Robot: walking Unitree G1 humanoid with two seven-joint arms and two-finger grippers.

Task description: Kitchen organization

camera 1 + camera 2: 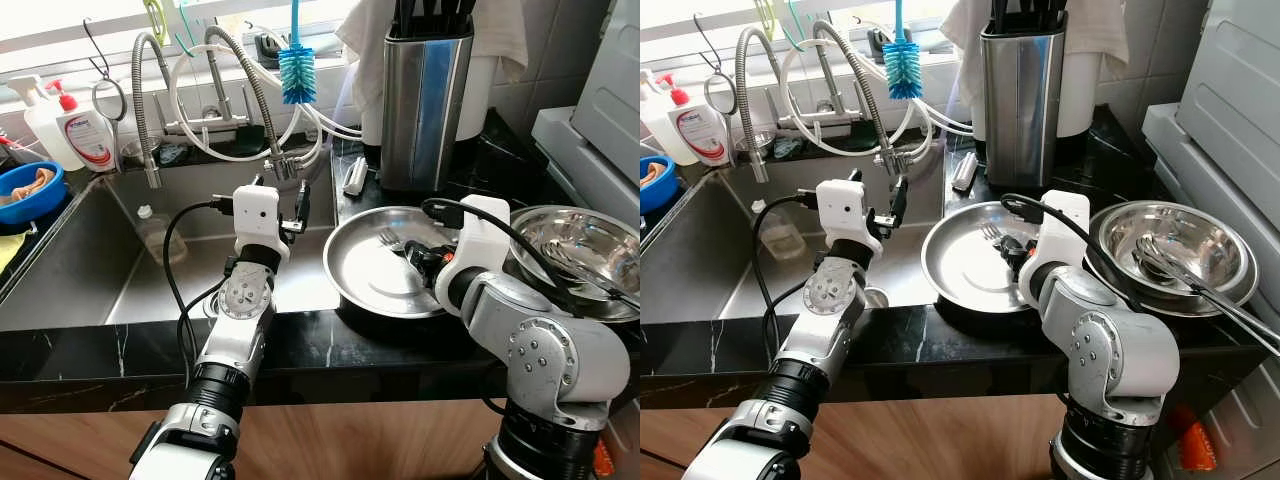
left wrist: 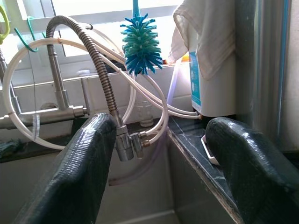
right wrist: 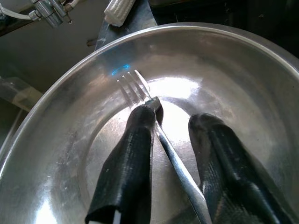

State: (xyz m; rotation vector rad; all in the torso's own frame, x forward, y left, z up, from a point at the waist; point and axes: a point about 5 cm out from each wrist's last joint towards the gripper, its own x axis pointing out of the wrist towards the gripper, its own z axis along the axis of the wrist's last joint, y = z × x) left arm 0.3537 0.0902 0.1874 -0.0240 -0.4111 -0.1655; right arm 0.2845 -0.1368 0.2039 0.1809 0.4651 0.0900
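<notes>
Shiny fork [image 3: 154, 119], perhaps steel.

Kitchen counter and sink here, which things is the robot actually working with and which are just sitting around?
In use:
right gripper, open astride the fork
fork
steel plate holding it

Lying about:
left gripper, open over the sink
blue brush
knife block
steel bowl with utensils
soap bottle

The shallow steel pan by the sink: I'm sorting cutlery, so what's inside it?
Inside the shallow round steel pan lies one steel fork, between the right end effector's open black fingers. Its handle end is hidden.
</notes>
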